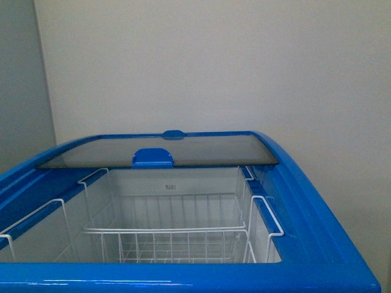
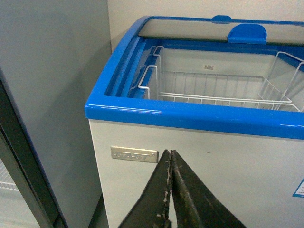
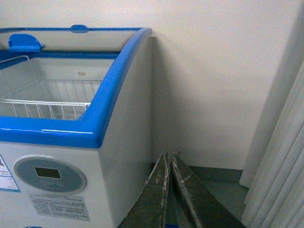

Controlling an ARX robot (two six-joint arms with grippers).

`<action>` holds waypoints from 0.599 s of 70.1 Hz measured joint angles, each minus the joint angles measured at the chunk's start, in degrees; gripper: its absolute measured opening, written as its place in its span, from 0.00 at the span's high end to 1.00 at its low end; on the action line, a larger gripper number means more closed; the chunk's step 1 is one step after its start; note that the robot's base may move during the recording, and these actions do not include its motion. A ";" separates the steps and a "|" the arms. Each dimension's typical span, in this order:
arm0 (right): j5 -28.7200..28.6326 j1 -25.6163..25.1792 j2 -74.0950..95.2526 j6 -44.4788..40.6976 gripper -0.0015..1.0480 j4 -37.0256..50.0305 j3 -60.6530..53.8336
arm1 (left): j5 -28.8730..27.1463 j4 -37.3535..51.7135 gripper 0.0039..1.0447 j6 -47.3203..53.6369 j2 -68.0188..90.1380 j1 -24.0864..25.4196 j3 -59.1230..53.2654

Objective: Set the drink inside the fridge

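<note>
Grey floor (image 3: 223, 190) under the white fridge (image 3: 126, 142)

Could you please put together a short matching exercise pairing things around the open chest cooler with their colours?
Things:
1. fridge rim
2. wire basket
3. lid handle
4. oval display
5. nameplate

Colours:
A. white wire
B. grey, with a dark screen
C. glossy blue, running all round the opening
D. silvery metal, on the white front wall
E. blue, sitting on the slid-back glass lid

Pairs: 1-C, 2-A, 3-E, 4-B, 5-D
</note>
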 joint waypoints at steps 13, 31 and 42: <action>0.00 0.00 0.00 0.00 0.59 0.00 0.00 | 0.00 0.00 0.62 0.00 0.00 0.00 0.00; 0.00 0.00 0.00 0.00 0.14 0.00 0.00 | 0.00 0.00 0.14 0.00 0.00 0.00 0.00; -0.02 0.00 0.00 0.00 0.07 0.00 0.00 | 0.00 0.00 0.08 0.11 0.00 0.00 0.00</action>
